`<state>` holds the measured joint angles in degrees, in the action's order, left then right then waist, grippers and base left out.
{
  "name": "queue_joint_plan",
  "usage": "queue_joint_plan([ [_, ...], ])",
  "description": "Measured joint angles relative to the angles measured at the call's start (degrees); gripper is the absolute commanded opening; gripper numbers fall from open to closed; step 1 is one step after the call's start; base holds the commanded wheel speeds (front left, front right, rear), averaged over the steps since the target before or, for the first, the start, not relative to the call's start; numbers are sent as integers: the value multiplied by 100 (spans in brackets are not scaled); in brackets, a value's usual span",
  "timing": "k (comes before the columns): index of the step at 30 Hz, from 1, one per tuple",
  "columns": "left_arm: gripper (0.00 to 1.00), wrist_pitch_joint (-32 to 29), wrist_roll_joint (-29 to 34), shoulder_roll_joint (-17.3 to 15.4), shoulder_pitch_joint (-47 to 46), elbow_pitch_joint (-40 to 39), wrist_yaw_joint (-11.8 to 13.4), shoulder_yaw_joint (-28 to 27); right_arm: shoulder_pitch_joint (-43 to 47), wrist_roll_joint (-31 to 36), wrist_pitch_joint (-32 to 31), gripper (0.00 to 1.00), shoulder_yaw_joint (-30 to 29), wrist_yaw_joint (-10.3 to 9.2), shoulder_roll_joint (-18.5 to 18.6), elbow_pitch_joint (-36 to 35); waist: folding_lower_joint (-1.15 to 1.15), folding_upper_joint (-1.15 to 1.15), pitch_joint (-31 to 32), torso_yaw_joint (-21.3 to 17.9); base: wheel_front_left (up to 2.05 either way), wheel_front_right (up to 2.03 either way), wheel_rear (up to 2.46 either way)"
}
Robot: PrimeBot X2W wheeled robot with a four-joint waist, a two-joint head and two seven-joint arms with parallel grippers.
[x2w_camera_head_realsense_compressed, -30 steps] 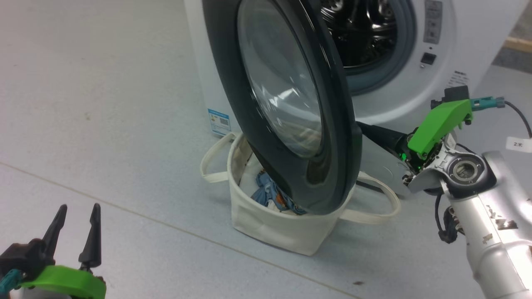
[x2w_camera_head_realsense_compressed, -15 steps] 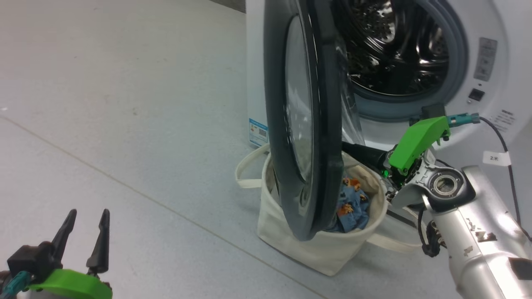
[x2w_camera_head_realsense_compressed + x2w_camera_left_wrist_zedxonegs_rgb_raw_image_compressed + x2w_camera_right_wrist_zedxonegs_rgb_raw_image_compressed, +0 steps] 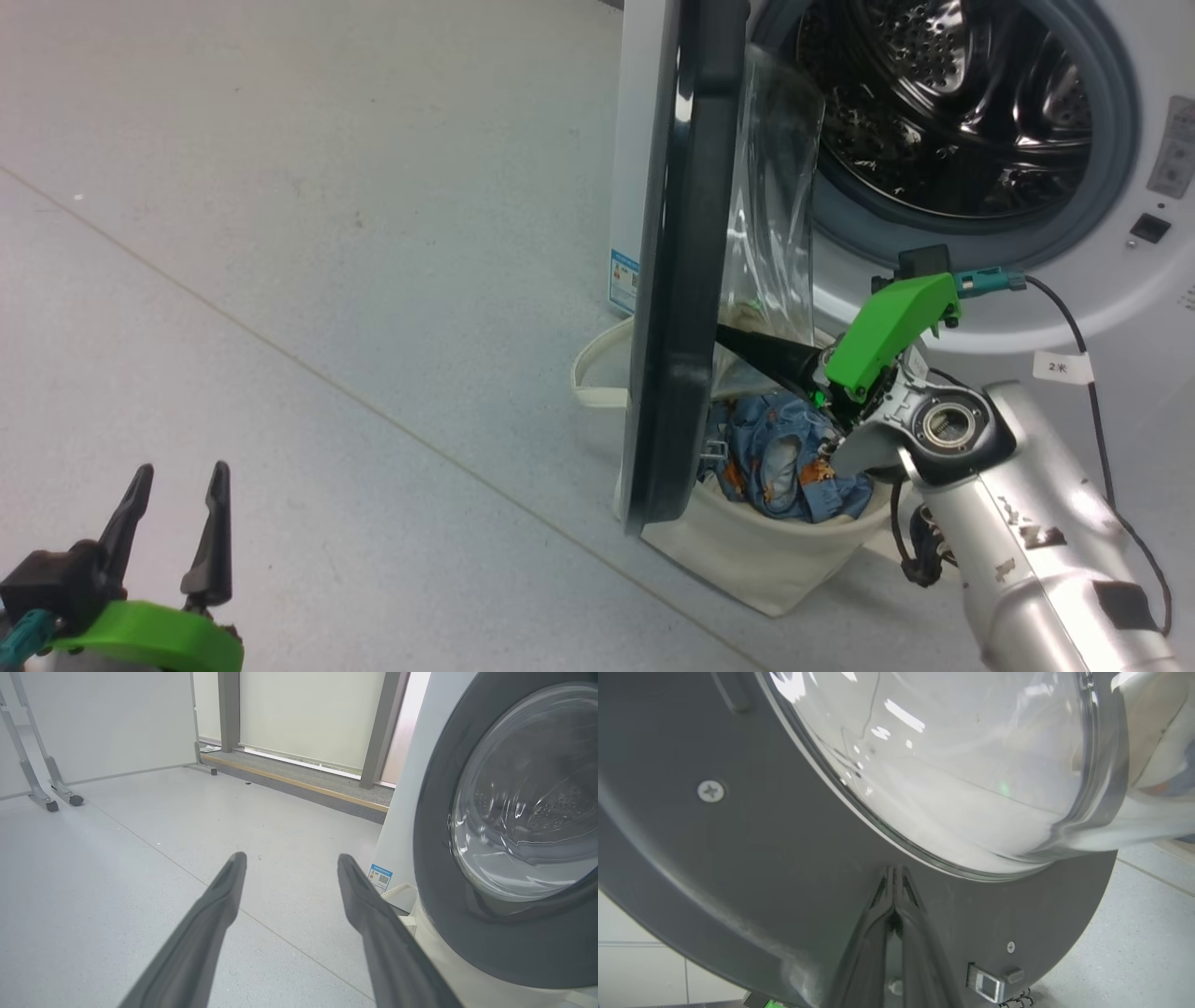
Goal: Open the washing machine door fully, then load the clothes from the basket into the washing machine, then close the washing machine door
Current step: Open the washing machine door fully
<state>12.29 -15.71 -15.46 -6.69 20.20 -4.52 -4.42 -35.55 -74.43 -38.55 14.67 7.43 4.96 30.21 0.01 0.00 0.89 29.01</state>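
Note:
The washing machine (image 3: 1074, 308) stands with its steel drum (image 3: 952, 103) exposed. The washing machine door (image 3: 686, 280) is swung out and shows edge-on, hanging over the cream basket (image 3: 766, 560). Blue printed clothes (image 3: 784, 457) lie in the basket. My right gripper (image 3: 724, 341) is shut, its tips against the door's inner side. In the right wrist view the shut right gripper (image 3: 894, 870) touches the grey inner face (image 3: 738, 858) just below the glass bowl (image 3: 948, 765). My left gripper (image 3: 177, 495) is open at lower left, away from everything; the left gripper (image 3: 292, 858) points past the door's rim (image 3: 467, 933).
Grey floor spreads to the left of the washer. A blue label (image 3: 623, 280) is on the washer's side. A cable with a white tag (image 3: 1060, 367) runs from my right wrist. A wheeled panel stand (image 3: 51, 793) and a raised sill (image 3: 303, 781) lie far off.
The head camera has shifted. The door has swung wider from the washer, from showing its glass to edge-on, with my shut right gripper against its inner side. The left gripper stays open.

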Motion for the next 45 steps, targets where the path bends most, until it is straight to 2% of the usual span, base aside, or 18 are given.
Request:
queue_joint_plan([
  [13, 100, 143, -113, 10, -3, -47, 47, -33, -480, -334, 192, 0, 563, 0, -74, 142, 0, 0, -332, 106, 0, 0, 0],
  [25, 100, 153, -114, 11, -38, 55, 44, 9, -463, -509, 533, 0, 821, 0, -63, 66, -1, 0, -214, 34, 0, 0, 0],
  [27, 100, 153, -113, 9, -52, 85, 42, 43, -325, -505, 633, 60, 828, 0, -36, -125, -1, 0, -161, 6, 0, 0, 0],
  [28, 100, 153, -113, 8, -59, 104, 41, 66, -216, -466, 705, 100, 840, 0, -3, -244, -1, 0, -131, -10, 0, 0, 0],
  [32, 100, 152, -113, -10, -80, 203, 40, 163, 348, -179, 1098, 100, 891, 0, 327, -822, -2, 0, -8, -103, 0, 0, 0],
  [36, 100, 152, -114, -52, -81, 212, 40, 162, 856, 257, 1755, 100, 889, 0, 625, -1483, -1, 0, 51, -292, 0, 0, 0],
  [42, 100, 153, -114, -60, -76, 209, 43, 169, 1495, 1568, 3289, 100, 783, 0, 1282, -2057, -1, 0, 172, -502, 0, 0, 0],
  [45, 100, 153, -115, -75, -58, 201, 45, 174, 1874, 2362, 3997, 100, 743, 0, 1413, -2051, -1, 0, 233, -566, 0, 0, 0],
])
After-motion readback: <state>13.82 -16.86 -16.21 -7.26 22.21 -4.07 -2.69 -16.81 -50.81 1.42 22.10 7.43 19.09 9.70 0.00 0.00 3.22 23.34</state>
